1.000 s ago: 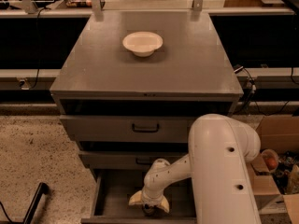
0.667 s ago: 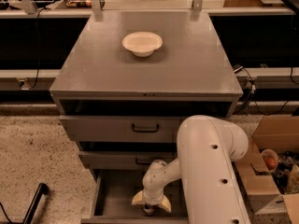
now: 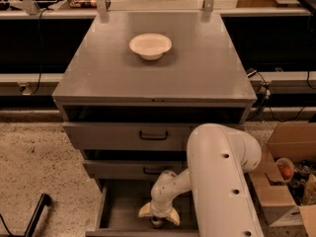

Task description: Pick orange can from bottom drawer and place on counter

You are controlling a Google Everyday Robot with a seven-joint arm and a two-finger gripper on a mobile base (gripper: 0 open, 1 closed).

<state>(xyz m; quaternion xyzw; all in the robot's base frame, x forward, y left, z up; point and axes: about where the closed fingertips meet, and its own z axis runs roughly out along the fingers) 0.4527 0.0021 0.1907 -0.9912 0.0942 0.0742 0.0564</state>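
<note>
My gripper [image 3: 158, 216] reaches down into the open bottom drawer [image 3: 118, 206], near its front edge. Its two pale fingers [image 3: 145, 211] are spread apart. A small dark round thing [image 3: 157, 223] sits low between them; it may be the top of the orange can, but I cannot tell its colour. The counter [image 3: 197, 73] is the flat grey cabinet top, far above the gripper. My white arm [image 3: 217, 177] covers the right part of the drawer.
A white bowl [image 3: 150, 45] stands on the counter towards the back. The two upper drawers [image 3: 153, 135] with black handles are slightly open. A cardboard box [image 3: 286, 172] with items stands at the right. A black leg [image 3: 37, 214] lies on the speckled floor at the left.
The arm's upper link has swung left and closer to the camera. The gripper has dropped slightly toward the drawer's front edge, its fingers still spread.
</note>
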